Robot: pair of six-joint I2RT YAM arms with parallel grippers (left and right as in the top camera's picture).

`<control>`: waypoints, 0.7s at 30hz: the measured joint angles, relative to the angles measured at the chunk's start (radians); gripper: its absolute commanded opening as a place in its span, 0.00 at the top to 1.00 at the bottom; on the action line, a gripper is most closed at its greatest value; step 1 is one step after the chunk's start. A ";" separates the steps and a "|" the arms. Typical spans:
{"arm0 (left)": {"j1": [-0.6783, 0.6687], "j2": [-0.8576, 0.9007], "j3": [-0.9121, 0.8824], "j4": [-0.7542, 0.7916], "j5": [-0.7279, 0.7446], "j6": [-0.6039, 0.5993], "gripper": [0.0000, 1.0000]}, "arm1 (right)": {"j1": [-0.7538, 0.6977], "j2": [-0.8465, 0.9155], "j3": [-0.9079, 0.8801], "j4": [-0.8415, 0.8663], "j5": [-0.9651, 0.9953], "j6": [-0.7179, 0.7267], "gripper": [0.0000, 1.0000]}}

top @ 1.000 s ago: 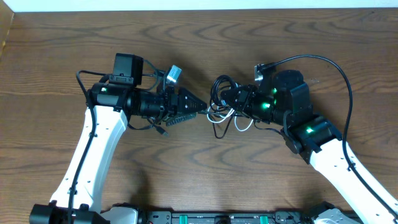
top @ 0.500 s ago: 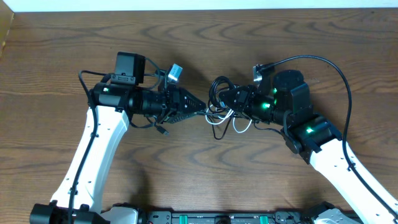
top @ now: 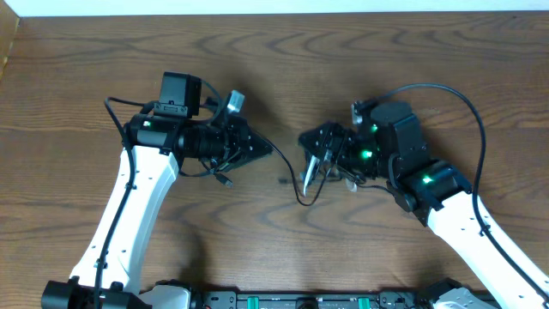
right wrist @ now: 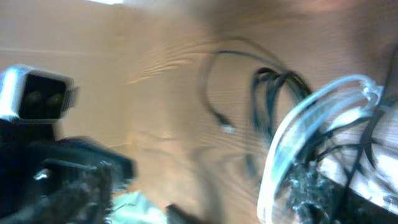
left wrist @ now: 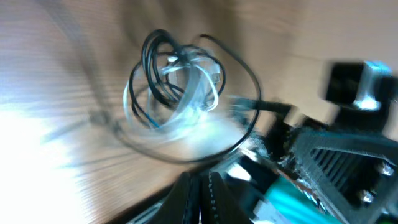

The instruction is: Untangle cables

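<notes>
One tangle of cables [top: 307, 174] drops from the open right gripper [top: 316, 154] above the table [top: 257, 257]. Next, the left gripper [top: 264, 148], closed on a black strand, should open and pinch another strand.

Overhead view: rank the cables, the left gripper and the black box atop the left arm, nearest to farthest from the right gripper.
1. cables: dropping from the right gripper itself.
2. left gripper: across a gap of table, to the left.
3. black box: farthest left, on top of the left arm.
</notes>
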 measured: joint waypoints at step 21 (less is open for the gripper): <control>0.000 0.000 0.000 -0.049 -0.254 -0.057 0.44 | 0.000 0.000 0.000 -0.321 0.398 -0.098 0.01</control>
